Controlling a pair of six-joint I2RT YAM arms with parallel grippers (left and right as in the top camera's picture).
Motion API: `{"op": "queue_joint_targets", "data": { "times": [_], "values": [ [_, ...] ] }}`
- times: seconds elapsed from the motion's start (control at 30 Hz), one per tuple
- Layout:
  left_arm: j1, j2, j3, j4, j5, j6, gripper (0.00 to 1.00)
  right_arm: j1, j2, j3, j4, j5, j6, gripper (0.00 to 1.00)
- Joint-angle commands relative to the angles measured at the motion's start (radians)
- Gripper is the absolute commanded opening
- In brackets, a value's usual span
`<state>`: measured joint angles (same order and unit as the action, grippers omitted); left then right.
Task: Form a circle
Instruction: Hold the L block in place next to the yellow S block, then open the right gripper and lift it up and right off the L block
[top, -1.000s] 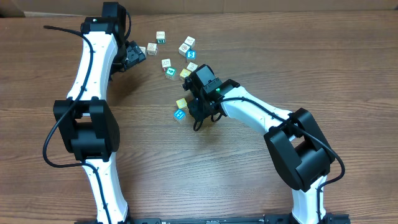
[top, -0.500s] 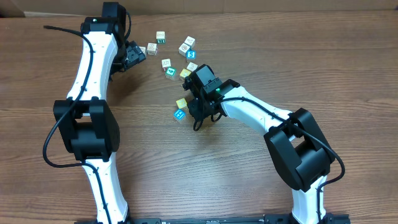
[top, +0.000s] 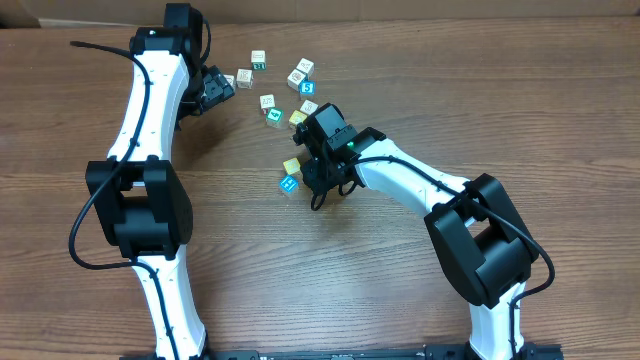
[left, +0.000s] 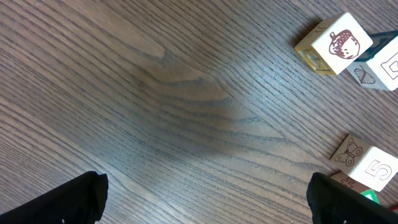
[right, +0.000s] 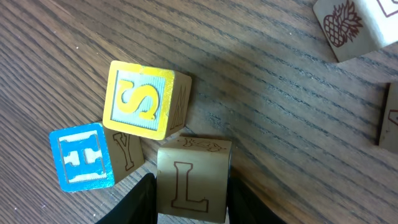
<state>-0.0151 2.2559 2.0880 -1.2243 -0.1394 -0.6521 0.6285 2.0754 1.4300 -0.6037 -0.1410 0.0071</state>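
Observation:
Small printed cubes lie scattered on the wooden table (top: 420, 80), forming no ring. My right gripper (top: 318, 180) is shut on a pale cube marked L (right: 191, 177), held between both fingers (right: 144, 200) just above or on the wood. Beside it sit a yellow S cube (right: 144, 99) and a blue H cube (right: 81, 157), touching each other; the overhead view shows them as the yellow cube (top: 292, 166) and the blue cube (top: 288, 184). My left gripper (top: 215, 90) is open over bare wood, its fingertips (left: 68, 202) far apart, with an acorn cube (left: 336, 43) off to the right.
More loose cubes sit at the back: one (top: 258, 59), another (top: 297, 78), a third (top: 267, 102), with several more around them. A pineapple cube (right: 354, 28) lies beyond the held one. A cube marked 5 (left: 373, 168) lies near the left gripper's right finger.

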Motion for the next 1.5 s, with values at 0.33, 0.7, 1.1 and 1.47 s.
{"op": "queue_joint_targets", "data": {
  "times": [0.33, 0.7, 1.1, 1.47],
  "values": [
    [0.000, -0.011, 0.015, -0.001, -0.009, 0.002, 0.99, 0.001, 0.014, -0.010, 0.005, 0.002, 0.000, 0.44],
    [0.000, -0.011, 0.015, -0.001, -0.009, 0.002, 1.00, 0.001, 0.014, -0.010, 0.005, 0.002, 0.000, 0.45],
    [0.000, -0.011, 0.015, -0.001, -0.009, 0.002, 1.00, 0.001, 0.006, -0.008, 0.005, 0.002, 0.001, 0.49],
    [0.000, -0.011, 0.015, -0.001, -0.009, 0.002, 1.00, -0.001, -0.057, 0.048, -0.003, 0.024, 0.001, 0.48]
  ]
}}
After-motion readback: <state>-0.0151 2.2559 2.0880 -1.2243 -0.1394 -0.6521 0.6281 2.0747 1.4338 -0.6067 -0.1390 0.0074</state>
